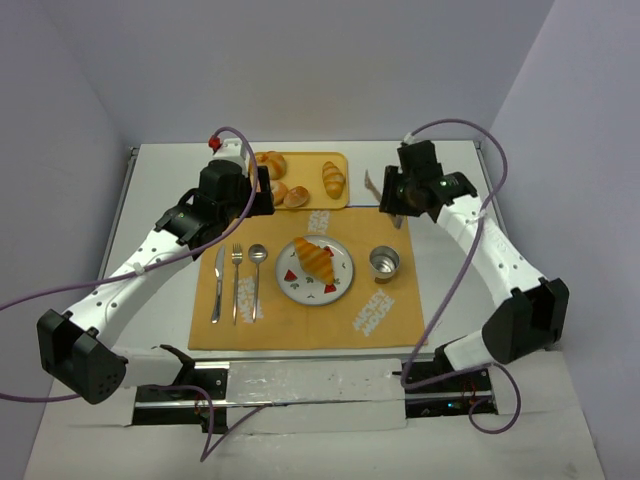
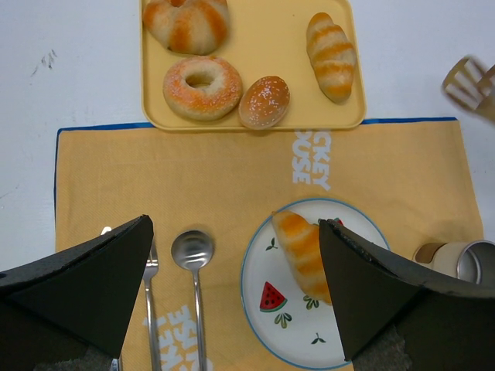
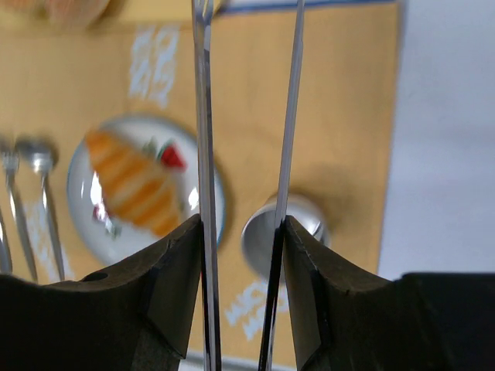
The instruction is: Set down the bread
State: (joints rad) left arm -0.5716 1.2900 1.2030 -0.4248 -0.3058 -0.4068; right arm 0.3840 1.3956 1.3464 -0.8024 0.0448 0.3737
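right gripper [image 3: 241,263], clamped on metal tongs [image 3: 203,116], hangs upper right of the plate [image 1: 340,290] in the top view, where the croissant [image 1: 317,260] slants upper left to lower right.

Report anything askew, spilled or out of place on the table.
Nothing stands out. The croissant lies diagonally but fully on the plate, the cutlery lies in parallel beside it, and the cup stands upright. The right hand grips tongs.
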